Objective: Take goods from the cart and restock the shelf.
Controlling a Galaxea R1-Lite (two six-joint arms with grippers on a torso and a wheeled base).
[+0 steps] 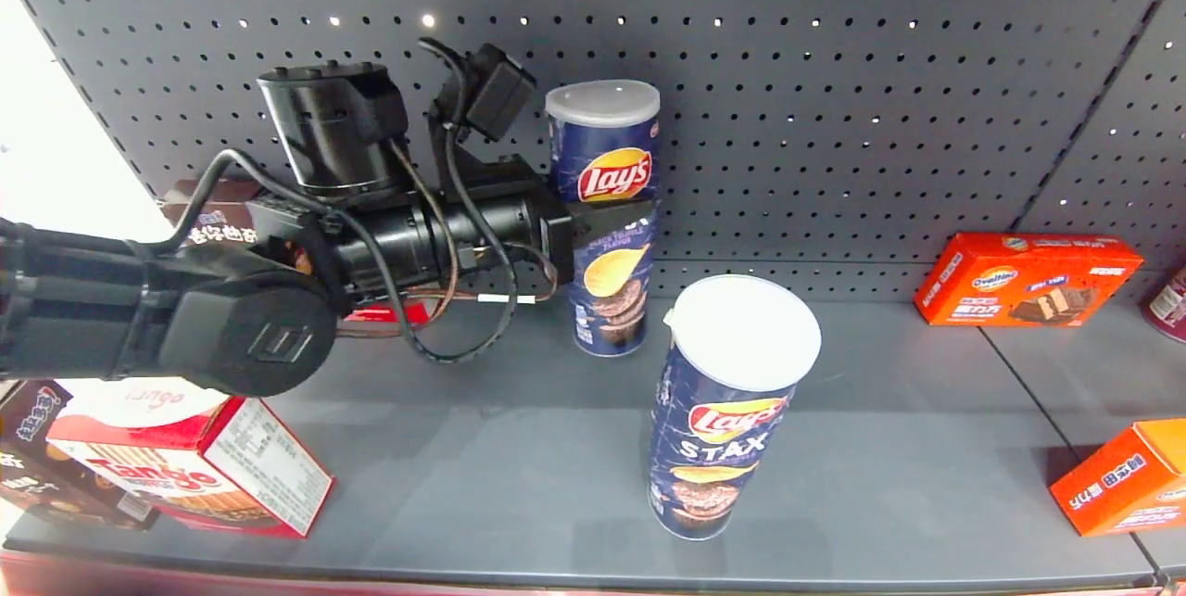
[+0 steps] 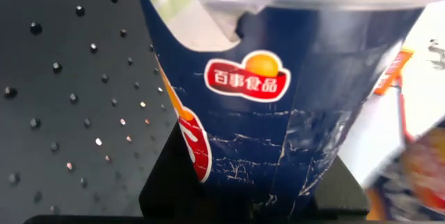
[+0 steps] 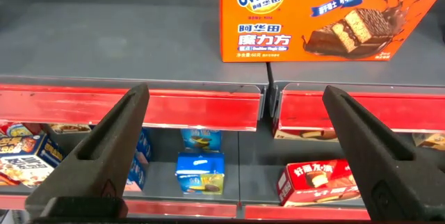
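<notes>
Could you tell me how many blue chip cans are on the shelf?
2: back can by the pegboard, in the left gripper; front can near the shelf edge. The arm may hide more.

My left claw's (image 1: 610, 209) far finger is lost behind the rear chip can (image 1: 602, 142) it clamps. My arm covers most of a brown box (image 1: 190, 207) at the shelf's (image 1: 519, 448) back left corner. The picture's border cuts off a dark red tin (image 1: 1169, 304) at the shelf's right edge and an orange box (image 1: 1126, 475) at its front right corner.
</notes>
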